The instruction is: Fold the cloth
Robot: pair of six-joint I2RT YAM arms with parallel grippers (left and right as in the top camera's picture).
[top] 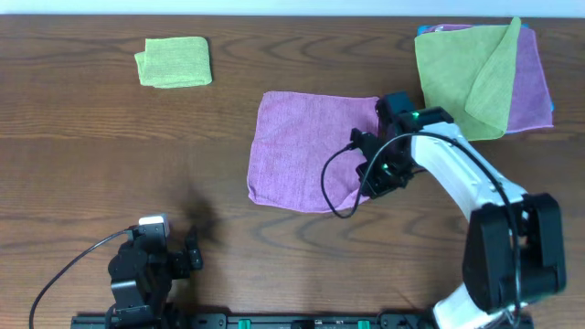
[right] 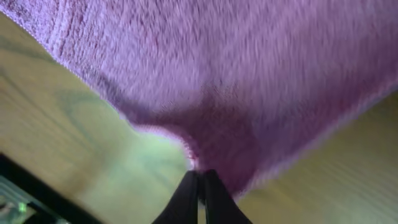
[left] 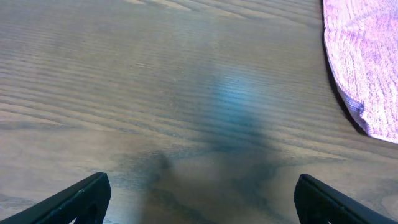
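A purple cloth [top: 306,146] lies spread flat in the middle of the table. My right gripper [top: 377,175] is at the cloth's near right corner. In the right wrist view its fingers [right: 199,180] are shut on the cloth's corner [right: 211,99], which hangs pinched and lifted off the wood. My left gripper [top: 192,251] is open and empty near the front left edge. In the left wrist view its fingers [left: 199,199] stand wide apart over bare wood, with the purple cloth's edge [left: 367,62] at the far right.
A folded green cloth [top: 174,62] lies at the back left. A stack of cloths, green [top: 466,68] on purple [top: 530,87], lies at the back right. A black cable [top: 334,187] loops over the purple cloth by the right arm.
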